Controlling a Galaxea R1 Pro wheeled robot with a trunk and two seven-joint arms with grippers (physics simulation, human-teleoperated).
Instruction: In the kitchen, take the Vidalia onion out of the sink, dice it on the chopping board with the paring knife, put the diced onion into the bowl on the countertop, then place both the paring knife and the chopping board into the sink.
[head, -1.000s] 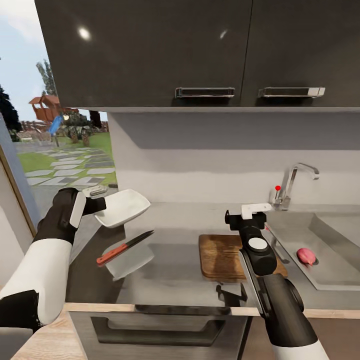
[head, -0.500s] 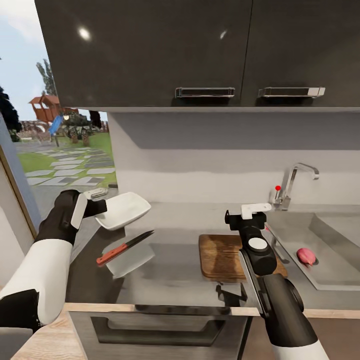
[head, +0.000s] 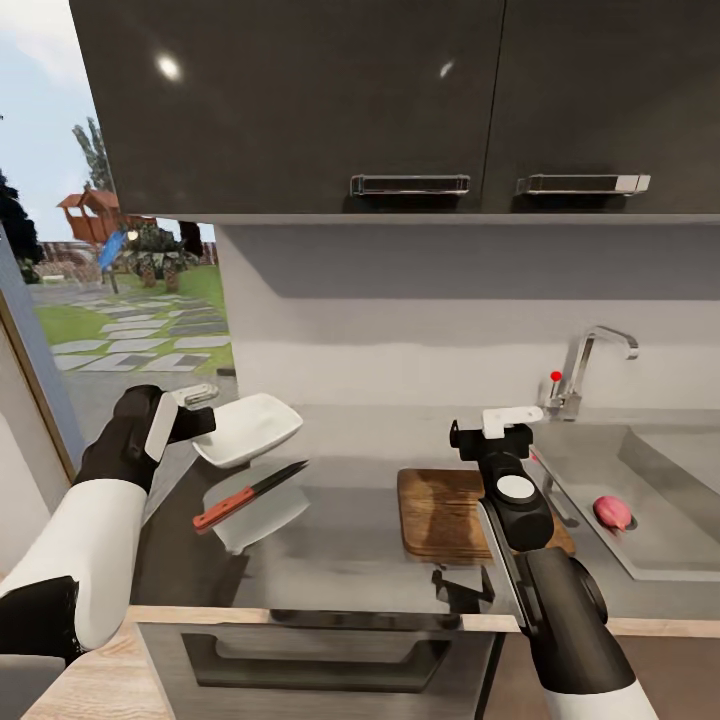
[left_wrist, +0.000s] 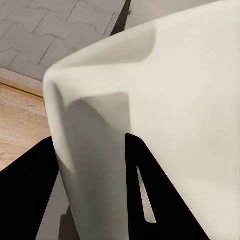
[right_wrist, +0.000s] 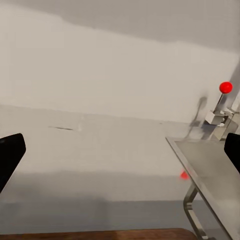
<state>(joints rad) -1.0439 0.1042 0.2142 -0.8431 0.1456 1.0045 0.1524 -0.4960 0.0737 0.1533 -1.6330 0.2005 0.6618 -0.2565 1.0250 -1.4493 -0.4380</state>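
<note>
Knife (head: 249, 495) lies beneath held bowl (head: 247, 429), board (head: 440, 512) beside sink (head: 650, 500).

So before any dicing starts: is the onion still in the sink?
Yes, in. The onion lies on the sink floor; the right gripper hovers over the counter, open.

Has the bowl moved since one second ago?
Yes. The bowl, held by the left gripper, came slightly lower, toward the knife, which stayed put.

Glossy steel and matt grey beside warm wood.
The rectangular stainless-steel sink (head: 668, 520) shines; the brown wooden chopping board (head: 440, 512) shows grain; the squarish white bowl (head: 248, 428) looks smooth; the long grey countertop (head: 350, 540) reflects faintly.
</note>
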